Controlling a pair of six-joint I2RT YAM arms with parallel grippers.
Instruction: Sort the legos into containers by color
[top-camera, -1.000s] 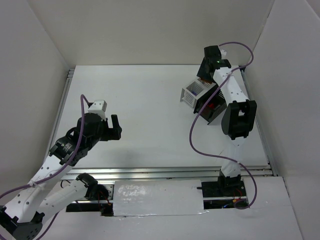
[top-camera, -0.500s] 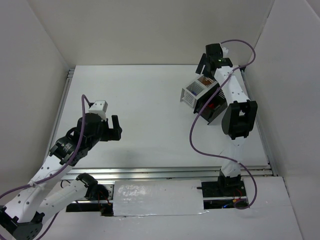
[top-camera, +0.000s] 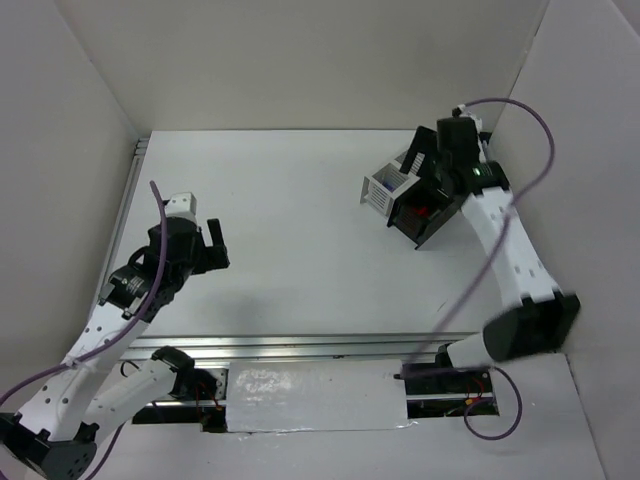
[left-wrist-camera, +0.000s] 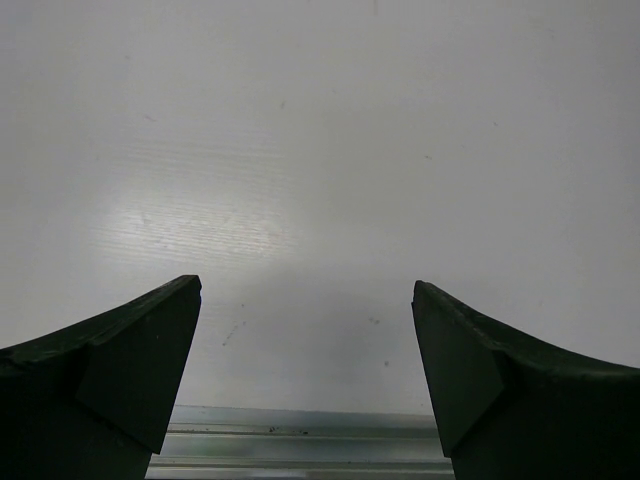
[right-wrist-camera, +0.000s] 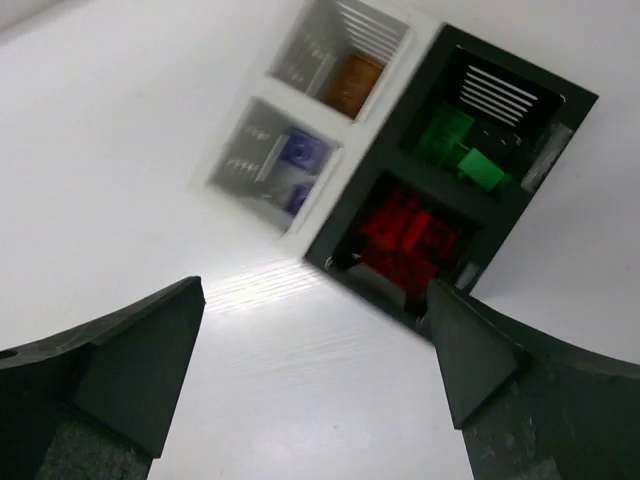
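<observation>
Right wrist view: spread right gripper (right-wrist-camera: 315, 290) hovers over far-right boxes (right-wrist-camera: 345, 230) of colour-sorted legos (right-wrist-camera: 405, 240); left gripper (left-wrist-camera: 306, 283) likewise spread.

We see the white counter (top-camera: 290, 230) brightly and evenly lit from above, with only faint, soft shadows. Glare patches bloom on it in both wrist views. The white container (right-wrist-camera: 250, 150) looks smeared, and the left tool (left-wrist-camera: 305, 283) reads nearly black.

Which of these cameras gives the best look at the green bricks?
The right wrist view: the green legos lie plainly in a compartment of the black container. In the top view no green shows; the left wrist view shows only table.
</observation>
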